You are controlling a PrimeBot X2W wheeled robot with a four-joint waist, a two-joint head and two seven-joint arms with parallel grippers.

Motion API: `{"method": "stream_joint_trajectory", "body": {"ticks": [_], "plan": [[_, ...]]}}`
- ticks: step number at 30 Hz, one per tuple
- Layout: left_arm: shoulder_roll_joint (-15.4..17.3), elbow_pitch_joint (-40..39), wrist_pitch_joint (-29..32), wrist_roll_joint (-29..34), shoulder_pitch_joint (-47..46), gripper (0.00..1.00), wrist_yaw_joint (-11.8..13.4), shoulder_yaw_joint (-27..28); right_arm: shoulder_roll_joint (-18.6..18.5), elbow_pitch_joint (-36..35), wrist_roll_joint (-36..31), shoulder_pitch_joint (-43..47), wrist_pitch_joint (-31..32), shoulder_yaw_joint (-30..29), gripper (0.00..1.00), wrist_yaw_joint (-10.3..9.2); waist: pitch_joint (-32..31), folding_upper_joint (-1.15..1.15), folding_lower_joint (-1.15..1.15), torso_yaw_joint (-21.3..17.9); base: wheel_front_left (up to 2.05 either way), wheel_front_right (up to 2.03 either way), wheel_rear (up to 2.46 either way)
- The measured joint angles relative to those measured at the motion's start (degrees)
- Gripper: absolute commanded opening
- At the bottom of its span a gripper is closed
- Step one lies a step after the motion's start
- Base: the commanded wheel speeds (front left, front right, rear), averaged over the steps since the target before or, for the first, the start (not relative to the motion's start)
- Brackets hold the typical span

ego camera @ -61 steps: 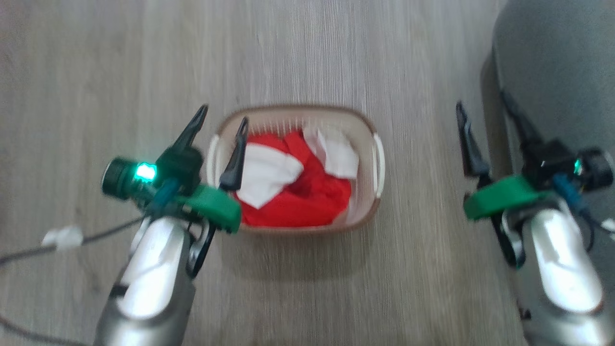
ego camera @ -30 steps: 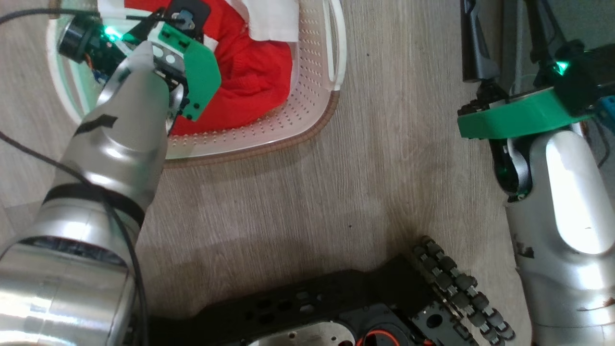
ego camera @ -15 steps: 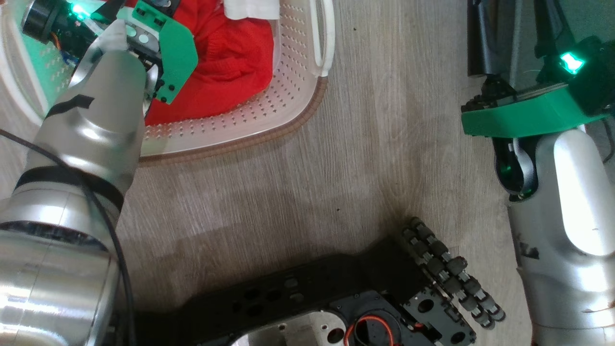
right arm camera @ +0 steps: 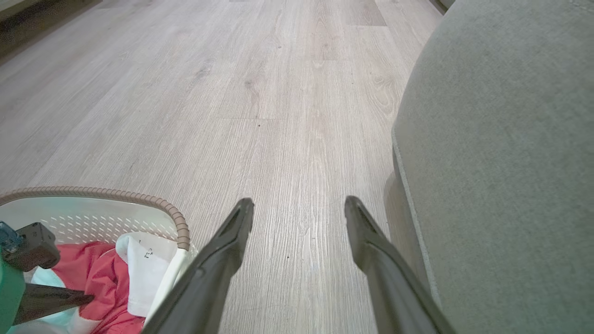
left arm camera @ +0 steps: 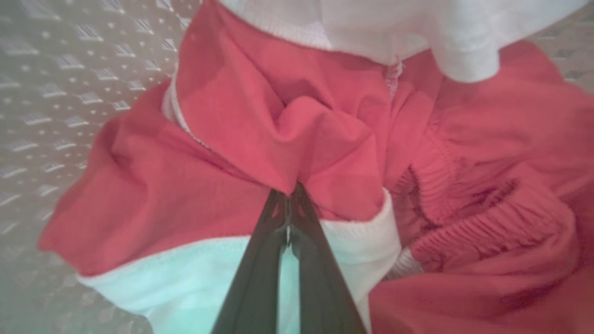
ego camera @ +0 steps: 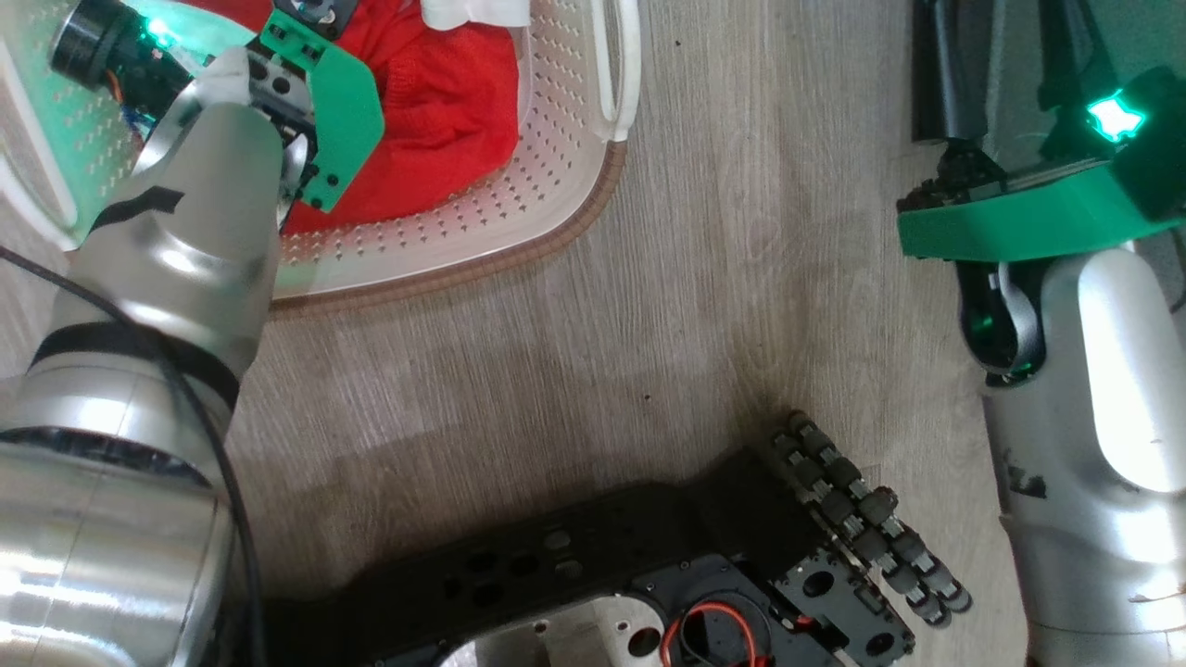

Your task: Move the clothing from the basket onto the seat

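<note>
You have: pale wood-plank floor open between the large grey-green upholstered seat at your right and the oval cream perforated basket; red-and-white clothing heaped inside it, a fold pinched by your left gripper; right gripper spread, just beside the seat's edge.

a home living space — pale wood-look floor, grey-green upholstered seat, laundry basket

Bright even light, soft wrist-view blur
</note>
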Motion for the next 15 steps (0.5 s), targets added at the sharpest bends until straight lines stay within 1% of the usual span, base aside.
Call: {"method": "stream_joint_trajectory", "body": {"ticks": [7, 13, 15], "plan": [[-1.0, 0.2, -2.3, -3.4, 1.2, 0.00, -1.2, 0.3, 0.0, 1.2, -0.5, 0.3, 0.0, -2.0, 1.00, -0.01, -2.2, 0.00, 0.00, 1.4, 0.00, 0.00, 0.00], [-2.0, -0.6, -8.0, -8.0, 3.9, 0.00, -1.9, 2.0, 0.0, 2.4, -2.8, 1.8, 0.0, -3.2, 1.00, 0.00, -6.1, 0.00, 0.00, 3.4, 0.00, 0.00, 0.00], [-2.0, -1.8, -10.3, -10.2, 5.1, 0.00, -2.9, 2.1, 0.0, 3.0, -3.3, 2.7, 0.0, -3.8, 1.00, 0.00, -7.7, 0.00, 0.00, 4.2, 0.00, 0.00, 0.00]]}}
